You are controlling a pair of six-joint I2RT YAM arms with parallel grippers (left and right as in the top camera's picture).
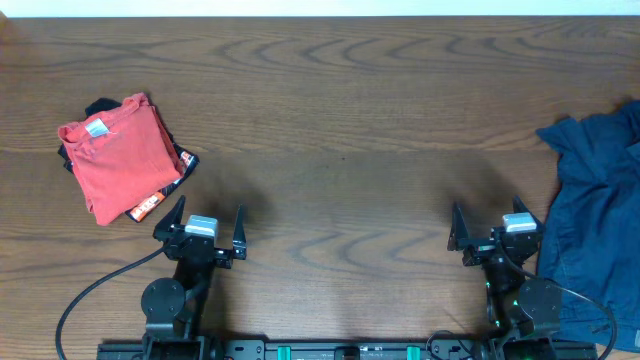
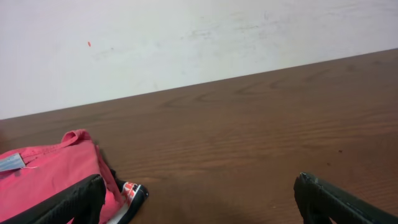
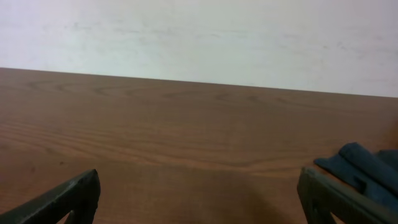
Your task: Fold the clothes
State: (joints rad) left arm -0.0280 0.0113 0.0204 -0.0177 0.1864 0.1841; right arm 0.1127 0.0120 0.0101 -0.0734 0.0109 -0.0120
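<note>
While a red shirt (image 1: 115, 155) lies folded at the left of the table (image 1: 340, 120), the navy clothes (image 1: 595, 220) sit crumpled at its right edge, not yet folded. The left gripper (image 1: 210, 215) and right gripper (image 1: 487, 218) both gape wide, empty.

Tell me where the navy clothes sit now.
Overhead, the navy clothes lie crumpled at the right edge of the table, beside the right pincer, far from the red shirt at left.
</note>
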